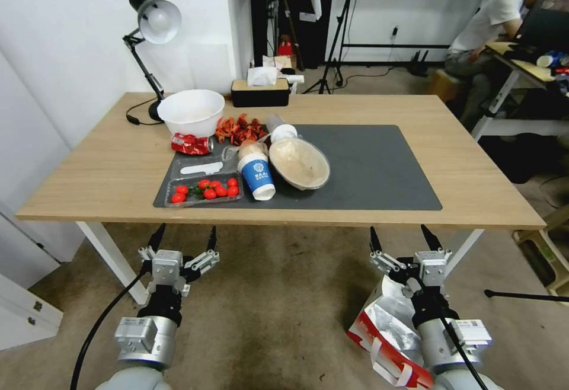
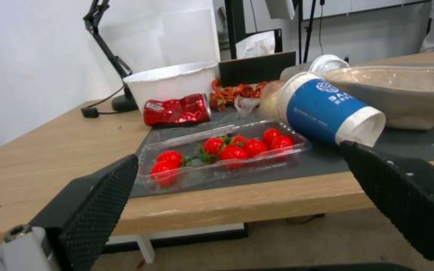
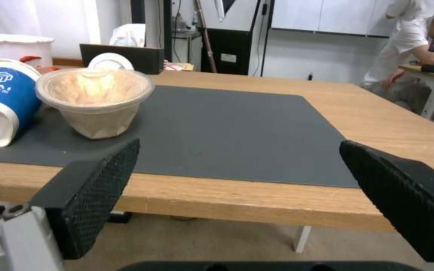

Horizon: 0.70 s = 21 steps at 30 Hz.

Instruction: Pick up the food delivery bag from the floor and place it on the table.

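Two grippers hang before the table's (image 1: 89, 182) near edge, both with fingers spread wide and holding nothing. The left gripper (image 1: 182, 239) faces the tomato tray (image 1: 204, 191) and the lying blue cup (image 1: 257, 176). The right gripper (image 1: 404, 239) is above the food delivery bag (image 1: 388, 331), which lies on the floor (image 1: 278, 301) beside that arm.

Lab-like office: tripod (image 1: 332, 34), desks (image 1: 521, 64), cabinets (image 3: 327, 17).

"BAAI" on blue paper cup (image 1: 258, 175)
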Motion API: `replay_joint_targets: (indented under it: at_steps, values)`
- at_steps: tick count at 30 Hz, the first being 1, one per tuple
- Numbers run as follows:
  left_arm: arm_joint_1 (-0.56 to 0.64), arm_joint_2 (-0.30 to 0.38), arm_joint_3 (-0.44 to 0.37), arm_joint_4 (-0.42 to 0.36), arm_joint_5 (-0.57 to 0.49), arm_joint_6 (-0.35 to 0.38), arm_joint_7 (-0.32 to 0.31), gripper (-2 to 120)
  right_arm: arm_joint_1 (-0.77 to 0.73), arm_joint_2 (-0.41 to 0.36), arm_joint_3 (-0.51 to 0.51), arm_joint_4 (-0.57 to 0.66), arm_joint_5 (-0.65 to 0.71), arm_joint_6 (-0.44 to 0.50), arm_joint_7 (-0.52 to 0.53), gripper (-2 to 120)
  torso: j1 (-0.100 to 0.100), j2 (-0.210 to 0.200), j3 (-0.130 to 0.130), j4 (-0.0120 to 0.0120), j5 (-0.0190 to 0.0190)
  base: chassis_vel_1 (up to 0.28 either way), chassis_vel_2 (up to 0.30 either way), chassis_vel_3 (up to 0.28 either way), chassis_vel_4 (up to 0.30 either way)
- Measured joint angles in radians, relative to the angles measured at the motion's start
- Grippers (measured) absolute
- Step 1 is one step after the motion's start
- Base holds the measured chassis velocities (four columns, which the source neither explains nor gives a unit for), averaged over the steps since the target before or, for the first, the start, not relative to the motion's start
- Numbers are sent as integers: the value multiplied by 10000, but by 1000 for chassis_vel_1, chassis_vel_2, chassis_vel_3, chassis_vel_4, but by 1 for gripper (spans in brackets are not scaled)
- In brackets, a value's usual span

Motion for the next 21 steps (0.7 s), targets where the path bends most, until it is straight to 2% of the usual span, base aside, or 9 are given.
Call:
replay_joint_targets:
  at_steps: [18, 21]
  values:
    - [-1, -9, 7, -6, -20, 13, 0, 100, -23, 15, -3, 18, -3, -31, -10, 100, 0, 0, 0, 1, 1, 0, 0, 0, 0]
    - [-18, -117, 122, -95, -258, 193, -12, 100, -459, 378, -107, 547, -111, -650, -302, 100, 0, -1, 0, 4, 2, 0, 0, 0, 0]
